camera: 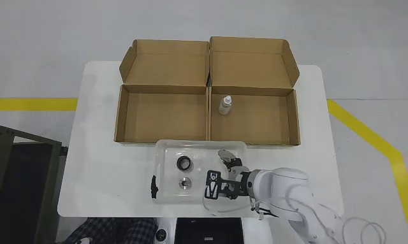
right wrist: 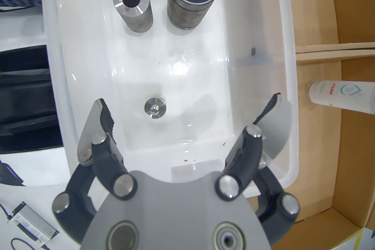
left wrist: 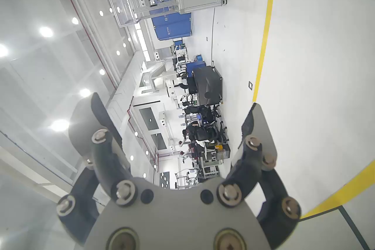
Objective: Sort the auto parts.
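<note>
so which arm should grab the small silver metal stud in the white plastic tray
Right, likely: the right gripper hangs open over the white plastic tray, above the small silver metal stud. The left gripper faces away into the room.

The white table [camera: 95, 148] carries an open cardboard box [camera: 162, 116] touching a second cardboard box [camera: 261, 120] side by side across its far half, with a clear plastic tray [camera: 169, 156] just beside them toward the near edge.
</note>
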Motion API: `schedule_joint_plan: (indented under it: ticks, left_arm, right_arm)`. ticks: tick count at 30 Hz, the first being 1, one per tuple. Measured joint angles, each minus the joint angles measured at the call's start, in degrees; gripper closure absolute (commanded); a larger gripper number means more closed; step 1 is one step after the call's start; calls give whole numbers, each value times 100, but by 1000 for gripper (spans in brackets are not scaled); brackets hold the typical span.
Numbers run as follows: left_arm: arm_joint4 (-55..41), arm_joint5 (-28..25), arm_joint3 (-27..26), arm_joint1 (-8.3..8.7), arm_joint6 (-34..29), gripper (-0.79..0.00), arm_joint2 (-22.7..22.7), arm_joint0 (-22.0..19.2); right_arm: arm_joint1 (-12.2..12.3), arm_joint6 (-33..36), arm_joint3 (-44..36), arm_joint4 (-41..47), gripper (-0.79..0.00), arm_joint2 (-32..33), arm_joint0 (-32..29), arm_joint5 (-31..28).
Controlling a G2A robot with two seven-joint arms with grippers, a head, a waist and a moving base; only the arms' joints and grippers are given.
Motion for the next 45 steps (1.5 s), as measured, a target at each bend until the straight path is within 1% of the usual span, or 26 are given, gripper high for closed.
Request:
schedule_joint_plan:
  ticks: [2,4,8,13,16,17,18,19,22,25,28,29,30,31,32,33,34,40,45]
  left_arm:
    - [0,0,0,0,0,-785,0,0]
    - [0,0,0,0,0,-785,0,0]
    - [0,0,0,0,0,-785,0,0]
    - [0,0,0,0,0,-785,0,0]
    - [0,0,0,0,0,-785,0,0]
    - [0,0,0,0,0,-785,0,0]
    - [0,0,0,0,0,-785,0,0]
    - [0,0,0,0,0,-785,0,0]
    - [0,0,0,0,0,-785,0,0]
    - [0,0,0,0,0,-785,0,0]
    - [0,0,0,0,0,-785,0,0]
    - [0,0,0,0,0,-785,0,0]
    - [0,0,0,0,0,-785,0,0]
    - [0,0,0,0,0,-785,0,0]
    - [0,0,0,0,0,-785,0,0]
    - [0,0,0,0,0,-785,0,0]
    - [0,0,0,0,0,-785,0,0]
    - [0,0,0,0,0,-785,0,0]
    - [0,0,0,0,0,-785,0,0]
  right_arm:
    - [-1,59,56,-1,-720,-48,49,11]
    - [-2,107,108,4,-717,-91,88,8]
    - [-8,213,262,58,-674,-206,195,-19]
    - [-18,366,457,175,-643,-327,319,-14]
    - [-17,449,536,256,-591,-369,371,-2]
    - [-16,473,565,277,-533,-384,391,-5]
    - [-15,487,586,290,-499,-395,405,-5]
    - [-14,500,606,302,-480,-403,420,-3]
    - [-12,530,669,342,-391,-435,469,8]
    - [-13,568,752,387,-376,-495,527,-13]
    - [-17,601,831,437,-323,-559,592,-24]
    - [-17,615,856,457,-286,-579,614,-21]
    - [-17,623,871,471,-219,-592,627,-19]
    - [-17,632,884,487,-169,-605,639,-20]
    - [-15,641,900,511,-132,-621,652,-30]
    - [-13,648,910,529,-22,-630,661,-39]
    - [-10,654,918,545,0,-636,667,-44]
    - [24,503,914,699,0,-571,635,-38]
    - [76,134,789,825,0,-395,554,-104]
